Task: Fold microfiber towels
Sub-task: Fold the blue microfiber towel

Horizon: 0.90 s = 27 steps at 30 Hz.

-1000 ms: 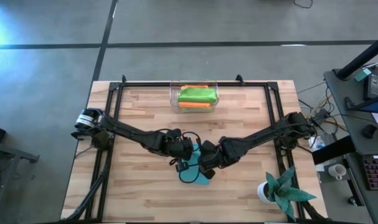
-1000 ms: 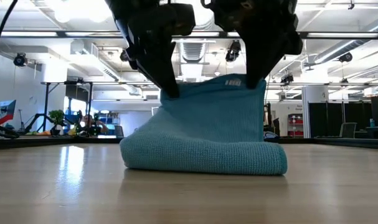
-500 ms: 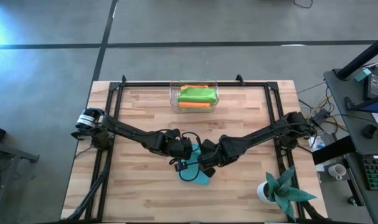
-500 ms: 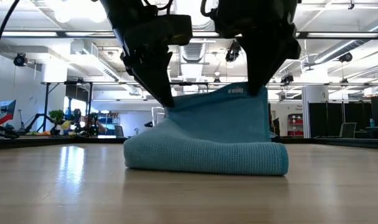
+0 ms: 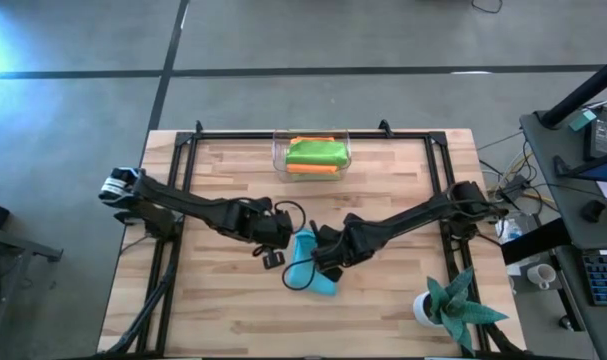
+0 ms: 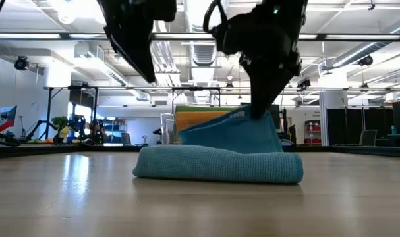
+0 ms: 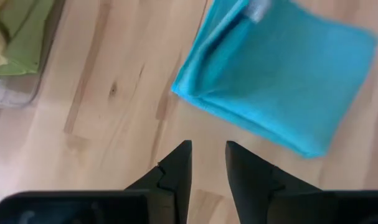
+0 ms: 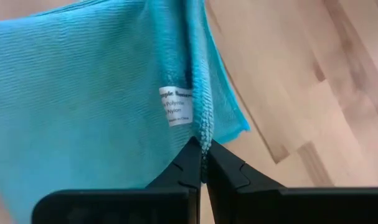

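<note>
A light blue microfiber towel (image 5: 305, 262) lies folded at the table's middle, its lower fold (image 6: 219, 168) on the wood. One edge stands raised, and my right gripper (image 8: 204, 149) is shut on it. My left gripper (image 7: 208, 155) hangs open above the table just left of the towel, touching nothing; it shows at the upper left in the low view (image 6: 143, 62). Folded green and orange towels (image 5: 313, 155) lie in a clear container at the far edge. My right gripper pinches the towel's hemmed edge (image 8: 203, 134) between its two fingers, right beside the white label (image 8: 176, 106). The fingers come from above, slanting down. That edge (image 6: 252, 118) is held up while the rest of the towel lies slack on the table.
The clear container (image 5: 279, 150) stands at the far middle. A teal spiky plant in a white pot (image 5: 451, 305) sits at the near right corner. Black frame rails (image 5: 183, 160) run along the table's left, right and far sides. Bare wood lies to the near left.
My left gripper has opened, let go of the towel's raised edge, and gone up and toward the table's left edge. The freed side of the towel has dropped onto the fold. My right gripper has sunk a little, still shut on its edge.
</note>
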Tool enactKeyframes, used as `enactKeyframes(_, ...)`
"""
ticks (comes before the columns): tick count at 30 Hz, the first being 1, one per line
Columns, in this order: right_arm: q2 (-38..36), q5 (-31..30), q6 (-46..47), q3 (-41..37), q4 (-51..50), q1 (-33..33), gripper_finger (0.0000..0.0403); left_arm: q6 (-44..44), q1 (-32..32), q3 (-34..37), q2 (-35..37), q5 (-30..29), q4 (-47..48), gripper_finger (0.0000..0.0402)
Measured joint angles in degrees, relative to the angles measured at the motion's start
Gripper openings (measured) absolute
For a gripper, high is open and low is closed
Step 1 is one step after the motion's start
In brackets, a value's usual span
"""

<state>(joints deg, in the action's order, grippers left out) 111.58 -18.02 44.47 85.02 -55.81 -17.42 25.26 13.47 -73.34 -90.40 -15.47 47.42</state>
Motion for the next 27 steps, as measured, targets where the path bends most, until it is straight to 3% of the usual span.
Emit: enactKeyframes(27,-3.3,-3.0,-2.1,0.5,1.0,1.3,0.0008,1.4,1.7,3.0,1.8,0.1,-0.3,0.0083)
